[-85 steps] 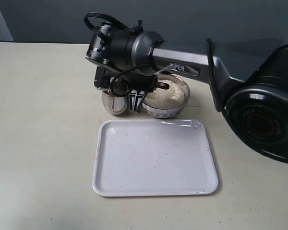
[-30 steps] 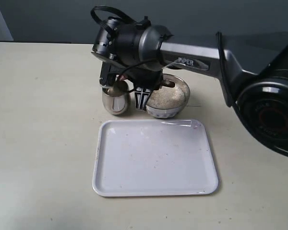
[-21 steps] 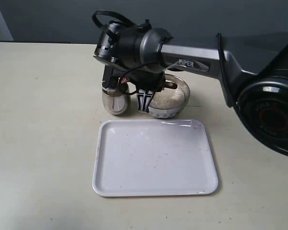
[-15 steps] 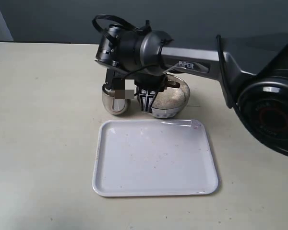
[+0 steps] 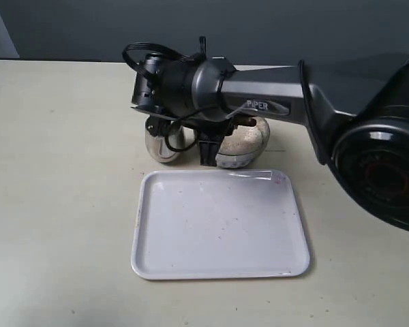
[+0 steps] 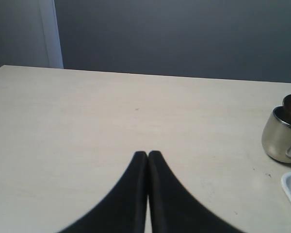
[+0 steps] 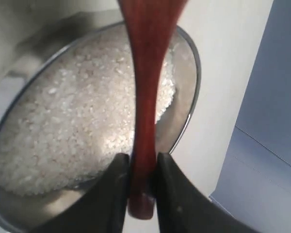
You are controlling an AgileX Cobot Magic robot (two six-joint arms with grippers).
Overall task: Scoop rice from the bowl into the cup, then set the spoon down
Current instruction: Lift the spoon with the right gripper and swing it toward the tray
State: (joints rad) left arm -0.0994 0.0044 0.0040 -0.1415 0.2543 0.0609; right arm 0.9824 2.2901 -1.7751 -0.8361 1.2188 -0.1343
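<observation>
Your right hand (image 7: 143,167) was clamped on the spoon (image 7: 146,97) handle, directly above the bowl (image 7: 197,77) of rice (image 7: 77,126), so its far end reached the cup (image 6: 280,138) beyond for tipping. Your left hand (image 6: 148,158) sat idle, fingers together, well away.

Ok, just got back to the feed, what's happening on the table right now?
The right hand grips the handle of the long reddish-brown wooden spoon above the round steel bowl of white rice. The spoon's oval end is at the mouth of the small steel tumbler, a few grains showing, so a scoop looks to be tipping in. The left hand is shut, idle, off to the side.
</observation>
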